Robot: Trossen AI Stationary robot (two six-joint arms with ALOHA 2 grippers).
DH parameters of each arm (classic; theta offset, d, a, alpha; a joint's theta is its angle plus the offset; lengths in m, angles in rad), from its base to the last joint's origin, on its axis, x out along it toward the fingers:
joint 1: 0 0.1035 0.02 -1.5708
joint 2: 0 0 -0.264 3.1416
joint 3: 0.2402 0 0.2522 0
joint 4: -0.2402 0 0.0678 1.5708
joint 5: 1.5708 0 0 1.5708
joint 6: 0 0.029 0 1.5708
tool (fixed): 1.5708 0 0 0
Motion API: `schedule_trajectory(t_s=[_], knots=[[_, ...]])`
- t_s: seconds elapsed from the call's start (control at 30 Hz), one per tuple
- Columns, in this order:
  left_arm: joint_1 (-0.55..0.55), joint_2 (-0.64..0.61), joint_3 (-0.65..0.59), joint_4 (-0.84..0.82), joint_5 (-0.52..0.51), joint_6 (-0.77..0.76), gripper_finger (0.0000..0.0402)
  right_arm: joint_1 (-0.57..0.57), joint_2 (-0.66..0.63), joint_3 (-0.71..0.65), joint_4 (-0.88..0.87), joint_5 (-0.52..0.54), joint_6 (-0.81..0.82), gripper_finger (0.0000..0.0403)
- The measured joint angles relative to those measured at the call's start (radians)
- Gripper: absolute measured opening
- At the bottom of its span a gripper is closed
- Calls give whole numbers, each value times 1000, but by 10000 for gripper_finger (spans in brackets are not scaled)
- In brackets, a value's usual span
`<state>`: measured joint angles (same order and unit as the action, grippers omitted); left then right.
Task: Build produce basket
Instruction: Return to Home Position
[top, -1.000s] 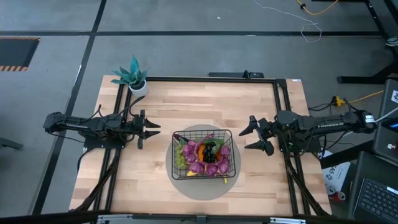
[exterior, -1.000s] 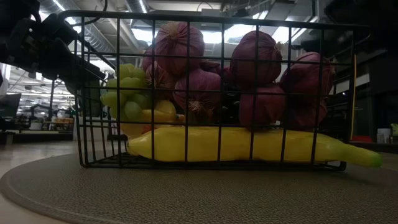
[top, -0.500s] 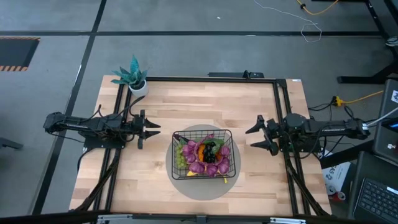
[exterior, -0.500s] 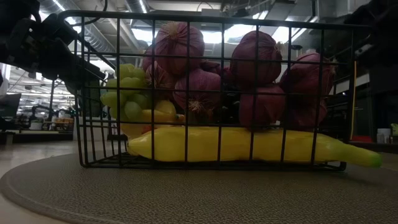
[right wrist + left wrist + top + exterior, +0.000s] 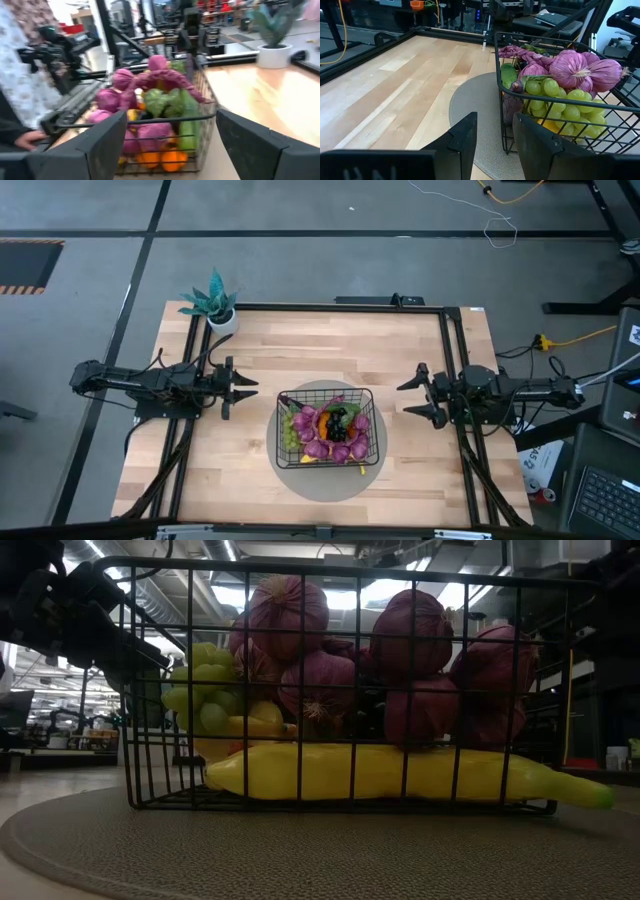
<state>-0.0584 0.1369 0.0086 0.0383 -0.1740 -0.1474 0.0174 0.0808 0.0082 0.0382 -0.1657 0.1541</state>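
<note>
On my feed I had the basket (image 5: 280,426) sitting on the round grey mat (image 5: 300,476) mid-table (image 5: 320,340). The produce (image 5: 322,442) was piled inside it: purple bulbs (image 5: 288,602) on top, green grapes (image 5: 555,92) on the left arm's side, and a long yellow piece (image 5: 380,772) along the bottom. The left gripper (image 5: 243,388) hung near the basket's left side, fingers a bit apart, holding nothing. The right gripper (image 5: 408,399) sat off to the right, clear of the basket, fingers spread wide, empty too. A potted plant (image 5: 214,304) stood at a corner on the left arm's side.
</note>
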Motion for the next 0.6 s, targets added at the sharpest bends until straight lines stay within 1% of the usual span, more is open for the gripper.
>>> schedule_trajectory(t_s=[0.13, 0.23, 0.33, 0.43, 0.6], knots=[[0, 0, 0, 0, 0, 0, 121, 0, -2, 0, -13, 71, -31, 310], [0, 0, 0, 0, 0, 0, 121, 0, 5, 0, -19, 95, -45, 310], [0, 0, 0, 0, 0, 0, 121, 0, 32, 0, -20, 102, -63, 310], [0, 0, 0, 0, 0, 0, 121, 0, 67, 1, -30, 153, -61, 310], [0, 0, 0, 0, 0, 0, 121, -1, 135, 1, -30, 157, -62, 310]])
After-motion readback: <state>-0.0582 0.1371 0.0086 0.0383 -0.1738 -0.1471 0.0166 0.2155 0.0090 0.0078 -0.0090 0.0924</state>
